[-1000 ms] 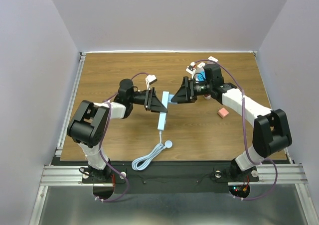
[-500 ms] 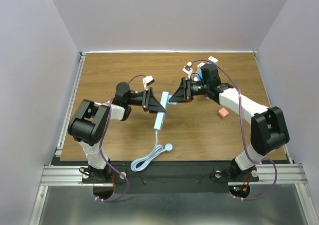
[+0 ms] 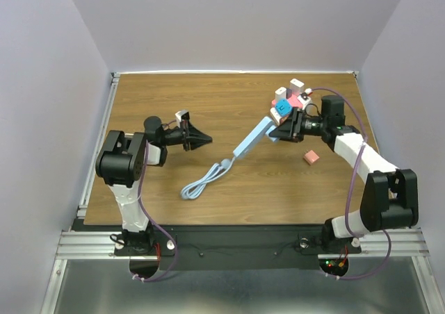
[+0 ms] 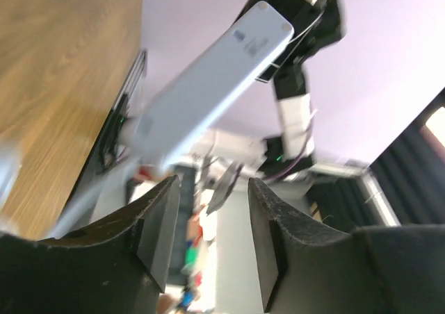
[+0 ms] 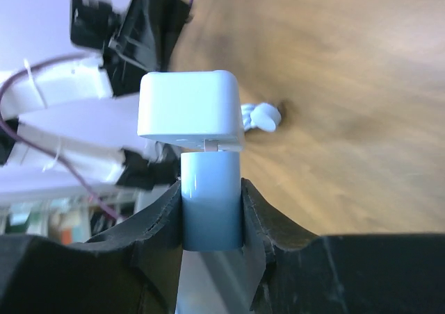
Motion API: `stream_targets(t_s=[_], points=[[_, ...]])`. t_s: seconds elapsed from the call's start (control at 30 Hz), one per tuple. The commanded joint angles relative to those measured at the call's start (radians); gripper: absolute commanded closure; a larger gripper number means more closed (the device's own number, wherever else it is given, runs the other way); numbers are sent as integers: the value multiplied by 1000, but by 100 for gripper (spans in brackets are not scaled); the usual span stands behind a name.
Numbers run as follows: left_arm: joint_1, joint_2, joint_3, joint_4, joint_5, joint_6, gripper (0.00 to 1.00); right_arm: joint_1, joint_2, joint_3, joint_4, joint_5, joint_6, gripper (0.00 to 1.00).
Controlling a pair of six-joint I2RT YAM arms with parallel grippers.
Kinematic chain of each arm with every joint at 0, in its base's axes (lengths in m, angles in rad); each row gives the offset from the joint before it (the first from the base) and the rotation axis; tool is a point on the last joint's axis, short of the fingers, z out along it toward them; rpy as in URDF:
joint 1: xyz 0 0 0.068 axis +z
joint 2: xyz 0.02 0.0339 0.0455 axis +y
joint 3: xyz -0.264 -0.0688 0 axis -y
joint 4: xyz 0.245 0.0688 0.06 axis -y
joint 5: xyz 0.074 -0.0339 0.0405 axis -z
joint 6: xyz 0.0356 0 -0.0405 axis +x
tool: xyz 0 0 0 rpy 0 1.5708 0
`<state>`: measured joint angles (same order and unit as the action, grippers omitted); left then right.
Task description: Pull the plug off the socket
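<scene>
Plug (image 5: 212,217), pale blue, sits clamped between the fingers of the right gripper (image 5: 211,189) and joined to the end of the socket strip (image 3: 252,137), above the right half of the table (image 3: 174,98). In the right wrist view a narrow gap shows between plug and strip, bridged by a small metal piece.

The wooden table fills the scene, walled on three sides. The left arm (image 3: 122,162) reaches across the left half. The right arm (image 3: 361,154) bends in from the right.

The strip slants down and left from the right gripper toward mid-table. Whether its lower end touches the wood cannot be told. Its cable (image 3: 201,184) lies in loose loops on the table near the front edge.

The left gripper (image 4: 212,183) points toward the strip but is well apart from it, its fingers slightly parted with nothing between them.

A cluster of small white, pink and blue blocks (image 3: 288,95) lies just behind the right gripper. A single pink block (image 3: 311,157) rests on the table beside the right forearm.
</scene>
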<state>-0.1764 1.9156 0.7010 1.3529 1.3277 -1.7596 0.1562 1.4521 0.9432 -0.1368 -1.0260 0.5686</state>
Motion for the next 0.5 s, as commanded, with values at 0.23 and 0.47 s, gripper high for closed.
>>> stream_targets(t_s=[0.23, 0.47], points=[[48, -1, 29, 733, 21, -74, 100, -60, 11, 15, 8, -45, -24, 100], [26, -32, 63, 733, 33, -83, 49, -58, 128, 100, -42, 42, 0, 99]])
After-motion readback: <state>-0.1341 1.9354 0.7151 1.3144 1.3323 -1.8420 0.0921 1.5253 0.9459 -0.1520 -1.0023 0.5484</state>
